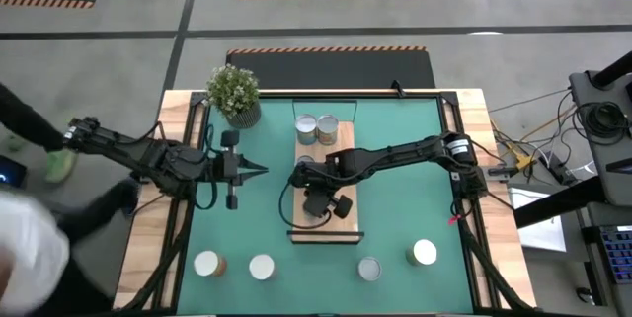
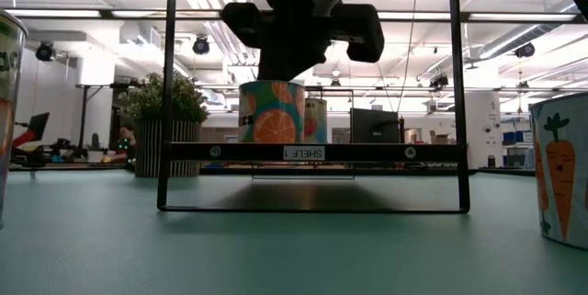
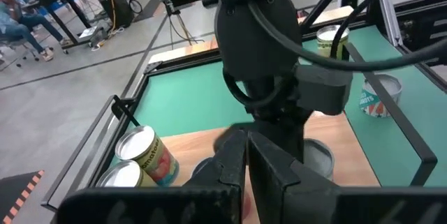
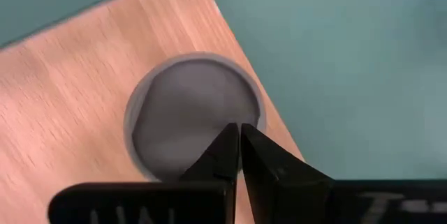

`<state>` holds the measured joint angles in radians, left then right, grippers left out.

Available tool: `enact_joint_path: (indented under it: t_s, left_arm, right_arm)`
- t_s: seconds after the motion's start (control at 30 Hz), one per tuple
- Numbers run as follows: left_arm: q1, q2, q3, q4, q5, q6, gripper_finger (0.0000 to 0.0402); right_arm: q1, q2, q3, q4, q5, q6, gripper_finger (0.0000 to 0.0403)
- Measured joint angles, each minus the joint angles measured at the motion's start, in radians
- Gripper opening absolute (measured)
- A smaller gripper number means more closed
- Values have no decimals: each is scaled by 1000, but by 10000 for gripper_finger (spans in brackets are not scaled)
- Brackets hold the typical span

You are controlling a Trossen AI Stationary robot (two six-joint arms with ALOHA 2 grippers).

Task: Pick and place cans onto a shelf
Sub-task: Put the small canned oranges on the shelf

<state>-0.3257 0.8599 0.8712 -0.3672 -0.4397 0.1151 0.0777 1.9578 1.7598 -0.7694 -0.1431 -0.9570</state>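
4 cans (image 1: 316,129) stand on the shelf (image 1: 346,228) (right gripper (image 4: 239,135) above 1).

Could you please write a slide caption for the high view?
Right gripper hovers shut over the light-wood shelf beside two silver-topped cans; four cans wait on the green mat.

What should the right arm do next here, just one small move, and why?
Probably lift the right gripper straight up. Its fingers are shut and empty above the can, which already stands on the shelf near its edge, so it looks placed. More cans wait on the green mat, such as the silver-topped can. The left gripper waits beside the shelf.
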Motion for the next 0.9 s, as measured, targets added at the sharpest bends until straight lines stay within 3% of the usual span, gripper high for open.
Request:
enact_joint_path:
  t_s: [0.5, 0.9]
  left_arm:
    - [0, -8, -4, -1, 1, 0, 0]
    - [0, -3, -4, -1, 3, 0, 0]
  right_arm:
    - [0, -57, 54, -304, 31, 52, 9]
    - [0, 4, 2, -253, -17, 25, 9]
